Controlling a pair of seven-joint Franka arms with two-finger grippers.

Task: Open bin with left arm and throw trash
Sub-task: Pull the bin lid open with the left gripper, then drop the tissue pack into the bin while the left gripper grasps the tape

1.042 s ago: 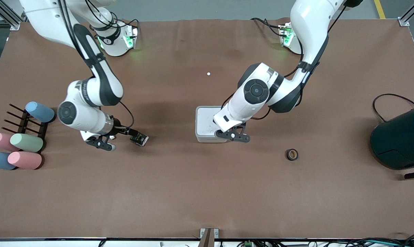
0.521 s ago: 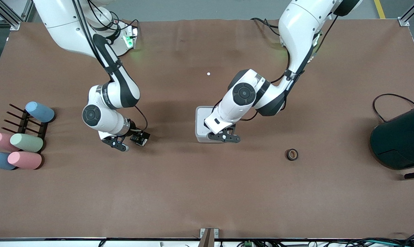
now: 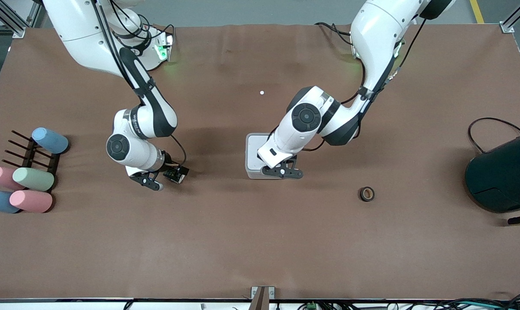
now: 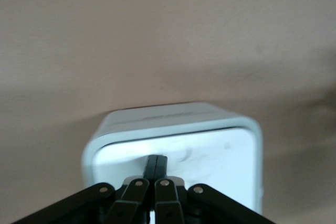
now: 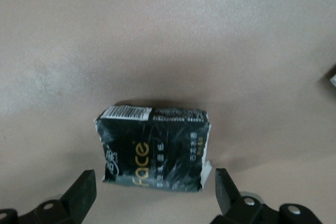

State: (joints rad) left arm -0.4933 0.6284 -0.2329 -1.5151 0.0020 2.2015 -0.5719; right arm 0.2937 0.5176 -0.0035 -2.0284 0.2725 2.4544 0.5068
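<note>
The white square bin stands mid-table with its lid down. My left gripper is over the bin's edge nearest the front camera. In the left wrist view the gripper is shut, with its tips resting on the bin lid. The black shiny snack packet lies on the table toward the right arm's end. My right gripper is low beside it. In the right wrist view the gripper is open and empty, with the packet just ahead of the fingertips. The dark tape roll lies toward the left arm's end. The white wrapper scrap is partly in view at the right edge of the right wrist view.
Several pastel cylinders lie by a dark rack at the right arm's end. A large dark teal container with a cable stands at the left arm's end. A tiny white speck lies farther from the front camera than the bin.
My right gripper has moved toward the bin's end of the table, up to the black packet. My left gripper has shifted a little across the bin lid toward the right arm's end.
</note>
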